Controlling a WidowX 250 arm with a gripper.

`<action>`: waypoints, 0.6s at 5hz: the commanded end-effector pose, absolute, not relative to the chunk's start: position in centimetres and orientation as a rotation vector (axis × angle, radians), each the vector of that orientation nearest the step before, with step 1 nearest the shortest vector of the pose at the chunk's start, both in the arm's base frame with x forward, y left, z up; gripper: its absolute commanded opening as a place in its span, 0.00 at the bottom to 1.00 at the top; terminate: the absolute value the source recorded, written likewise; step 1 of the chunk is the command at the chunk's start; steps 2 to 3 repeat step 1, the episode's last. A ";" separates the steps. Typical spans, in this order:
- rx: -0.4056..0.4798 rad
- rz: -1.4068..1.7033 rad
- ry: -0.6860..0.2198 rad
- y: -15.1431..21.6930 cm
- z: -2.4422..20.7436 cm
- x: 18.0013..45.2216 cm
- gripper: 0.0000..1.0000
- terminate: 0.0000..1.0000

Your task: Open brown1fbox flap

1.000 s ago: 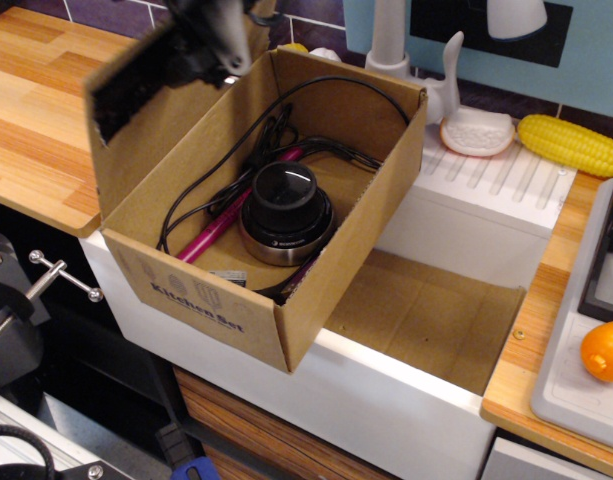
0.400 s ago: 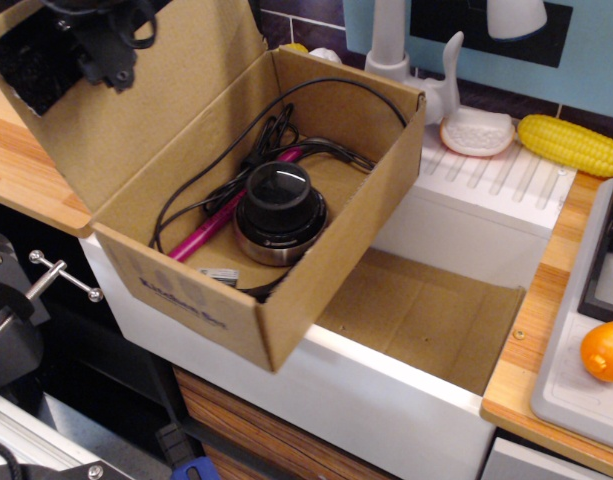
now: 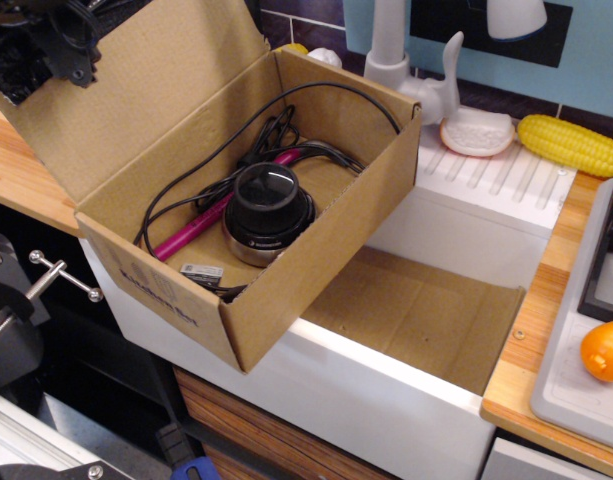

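Observation.image, gripper (image 3: 48,45) touching flap (image 3: 136,90), blurred

corn cob (image 3: 572,144) on drainboard | orange (image 3: 604,350) right | white faucet (image 3: 389,45), possibly

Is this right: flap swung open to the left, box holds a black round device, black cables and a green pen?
Not quite: the pen is pink, not green, per observation.image. The flap is open left; the box holds the black round device and black cables.
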State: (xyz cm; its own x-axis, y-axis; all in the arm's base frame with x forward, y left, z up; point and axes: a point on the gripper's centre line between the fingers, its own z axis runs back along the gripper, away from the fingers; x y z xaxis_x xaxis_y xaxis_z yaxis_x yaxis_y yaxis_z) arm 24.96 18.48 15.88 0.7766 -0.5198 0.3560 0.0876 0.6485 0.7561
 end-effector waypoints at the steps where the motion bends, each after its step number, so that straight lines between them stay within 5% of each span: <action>1: 0.545 -0.322 -0.548 20.4 14.1 23.7 1.00 1.00; 3: 0.545 -0.322 -0.548 20.4 14.1 23.7 1.00 1.00</action>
